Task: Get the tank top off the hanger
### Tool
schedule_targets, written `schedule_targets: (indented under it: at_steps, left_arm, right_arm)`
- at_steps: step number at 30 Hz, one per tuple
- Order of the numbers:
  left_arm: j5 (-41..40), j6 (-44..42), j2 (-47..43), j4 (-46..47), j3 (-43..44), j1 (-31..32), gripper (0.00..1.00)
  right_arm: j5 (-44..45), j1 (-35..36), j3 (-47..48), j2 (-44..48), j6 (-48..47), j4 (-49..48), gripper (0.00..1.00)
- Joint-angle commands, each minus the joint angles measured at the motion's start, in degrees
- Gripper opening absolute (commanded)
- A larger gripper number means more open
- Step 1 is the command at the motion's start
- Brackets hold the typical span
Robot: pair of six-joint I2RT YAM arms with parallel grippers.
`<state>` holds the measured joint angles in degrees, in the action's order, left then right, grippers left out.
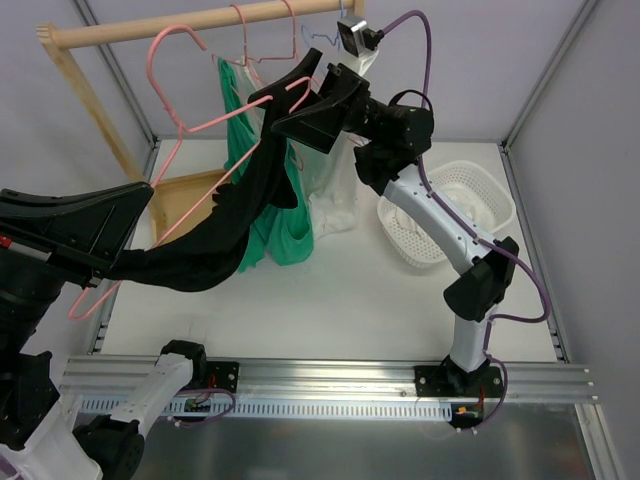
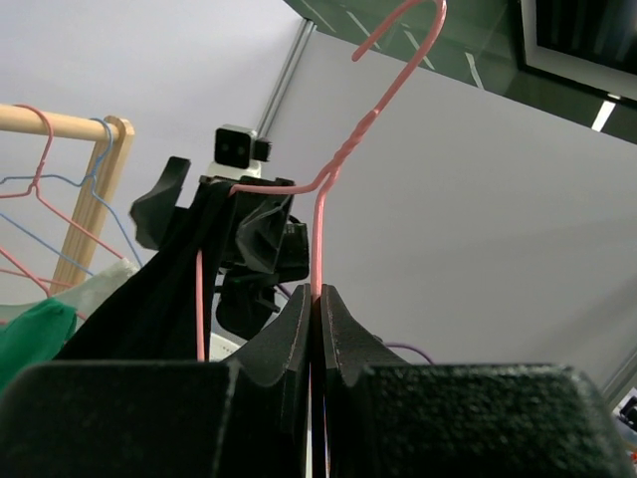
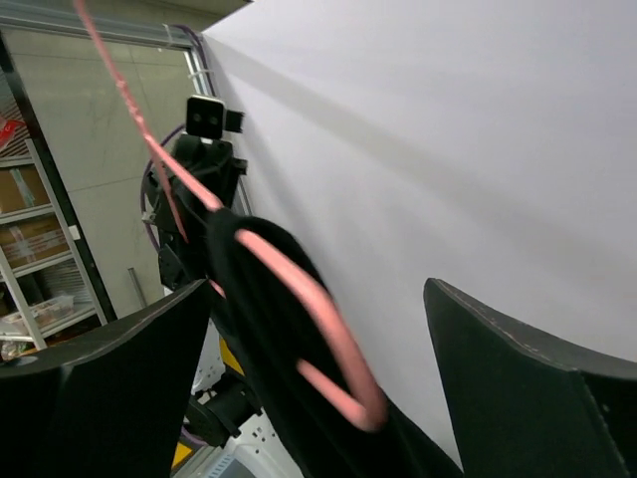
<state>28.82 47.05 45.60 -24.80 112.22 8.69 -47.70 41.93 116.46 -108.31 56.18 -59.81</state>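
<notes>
A black tank top (image 1: 230, 220) hangs stretched along a pink wire hanger (image 1: 190, 125), held slanting in the air in front of the rack. My left gripper (image 1: 146, 198) is shut on the hanger's wire below the hook; in the left wrist view the pink hanger (image 2: 333, 179) runs straight between the closed jaws of the left gripper (image 2: 318, 299), with the tank top (image 2: 159, 299) to their left. My right gripper (image 1: 288, 105) is open around the hanger's far end. In the right wrist view the hanger's loop (image 3: 343, 358) and the tank top (image 3: 259, 339) sit between the right gripper's (image 3: 317, 289) spread fingers.
A wooden clothes rack (image 1: 170, 25) stands at the back left with more wire hangers (image 1: 265, 30). A green garment (image 1: 270, 225) and a white one (image 1: 335, 200) hang from it. A white laundry basket (image 1: 450, 210) sits at the right.
</notes>
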Motion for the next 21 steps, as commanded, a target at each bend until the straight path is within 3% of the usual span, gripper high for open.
schedule_targets:
  at_steps: [1,2,4,5,6,9,14,15,21]
  left_arm:
    - [-1.8,0.0,-0.4,4.6,0.5,0.5,0.0]
    - [-1.9,-0.3,-0.3,4.6,0.6,0.5,0.0]
    - [-2.2,-0.6,-0.3,4.5,0.6,0.5,0.0]
    - [-2.2,-0.8,-0.2,4.6,0.5,0.5,0.0]
    - [-2.2,-0.9,-0.3,4.6,0.3,0.5,0.0]
    - [-2.5,-1.0,-0.1,4.6,0.4,0.5,0.0]
    - [-2.1,-3.1,-0.3,4.5,-0.1,0.5,0.02]
    - [-2.1,-3.7,-0.8,4.6,-0.7,0.5,0.17]
    - [0.4,-12.4,-3.3,4.5,-6.7,0.5,0.49]
  right_arm:
    - [2.2,0.5,3.3,1.9,3.2,-6.0,0.9]
    - [2.3,0.5,3.3,2.0,3.2,-5.9,0.89]
    - [2.9,0.5,3.6,2.1,3.5,-5.9,0.74]
    - [3.1,0.5,3.8,2.1,3.6,-5.8,0.62]
    - [3.1,0.5,4.1,2.0,3.8,-5.1,0.33]
    - [2.4,0.4,5.2,1.9,3.8,-2.3,0.0]
    - [3.1,0.4,4.8,2.8,4.6,-2.2,0.0]
    - [3.1,0.4,4.8,3.1,4.6,-1.8,0.0]
    - [1.9,0.2,5.3,4.5,5.8,0.4,0.0]
